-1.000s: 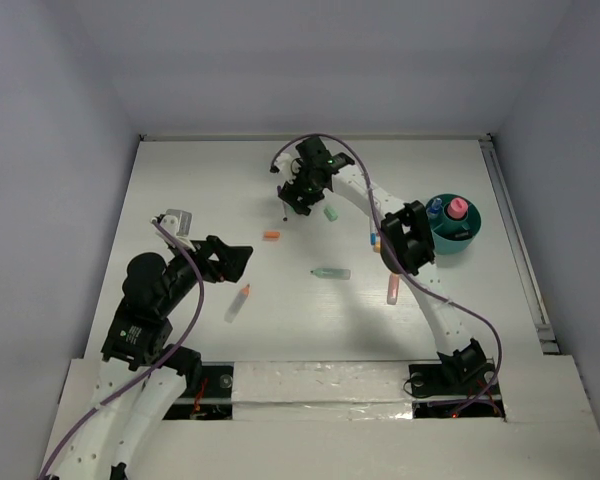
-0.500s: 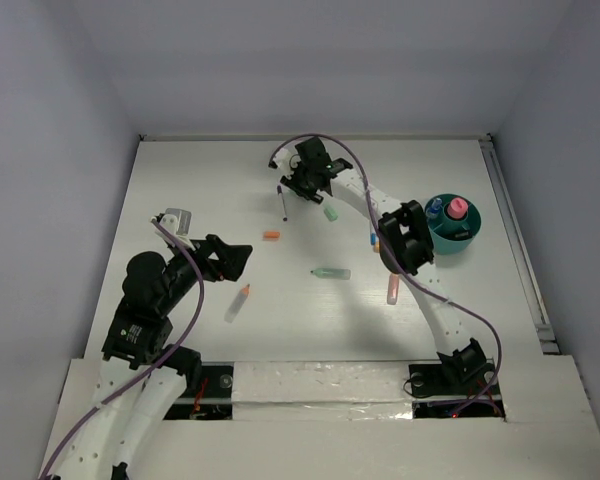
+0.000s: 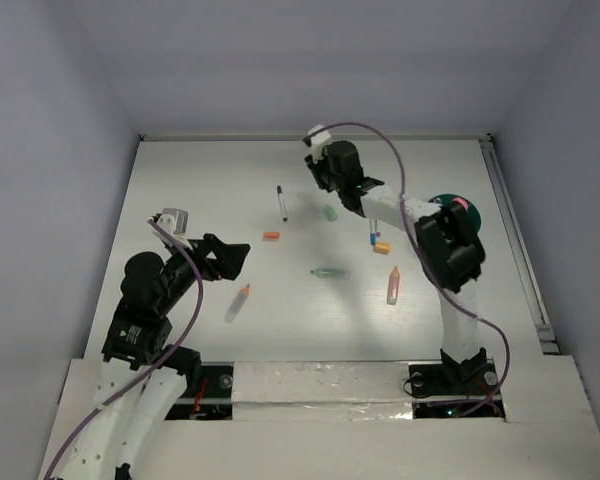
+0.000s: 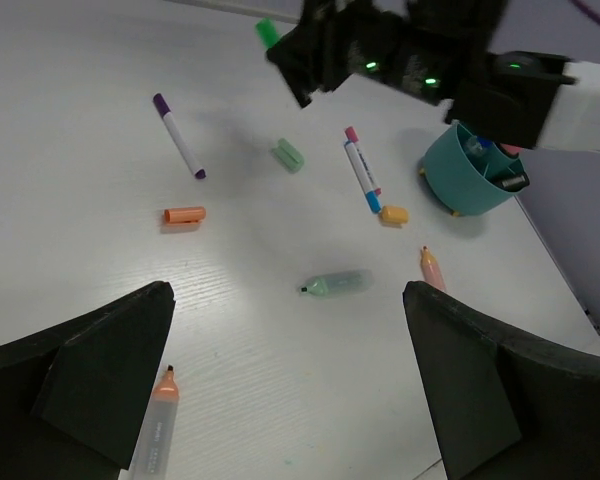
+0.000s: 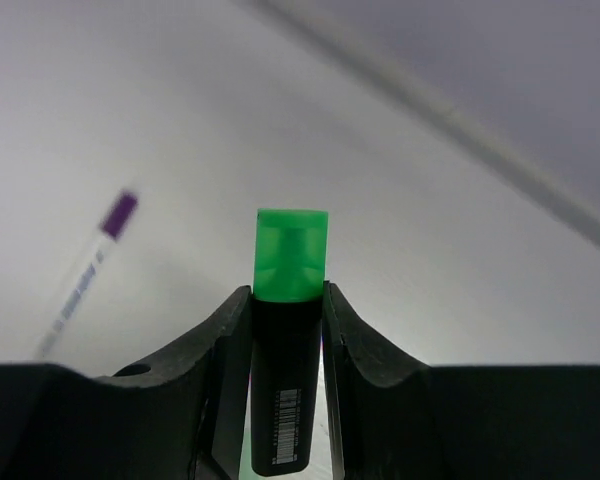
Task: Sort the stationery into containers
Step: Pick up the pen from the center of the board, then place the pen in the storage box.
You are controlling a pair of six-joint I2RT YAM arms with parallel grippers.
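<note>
My right gripper (image 5: 289, 300) is shut on a black highlighter with a bright green cap (image 5: 291, 268), held off the table at the back (image 3: 323, 160); its green cap (image 4: 267, 32) also shows in the left wrist view. The round teal tub (image 4: 470, 180) stands at the right, half hidden by the right arm (image 3: 467, 203). A purple-capped pen (image 3: 282, 202), a pale-green cap (image 3: 331, 213), orange caps (image 3: 271, 236), a pale-green marker (image 3: 330, 273), an orange marker (image 3: 239, 303), a salmon marker (image 3: 392, 286), a blue pen and a pink pen (image 3: 373, 232) lie loose. My left gripper (image 3: 230, 260) is open and empty above the table (image 4: 290, 380).
The right arm's forearm (image 3: 445, 250) reaches over the table's right part, next to the tub. A raised rail (image 3: 510, 230) runs along the right edge. Walls close in the back and both sides.
My right gripper shut on the green-capped highlighter, lifted it and swung toward the back, away from the purple-capped pen. The left arm has not moved.
</note>
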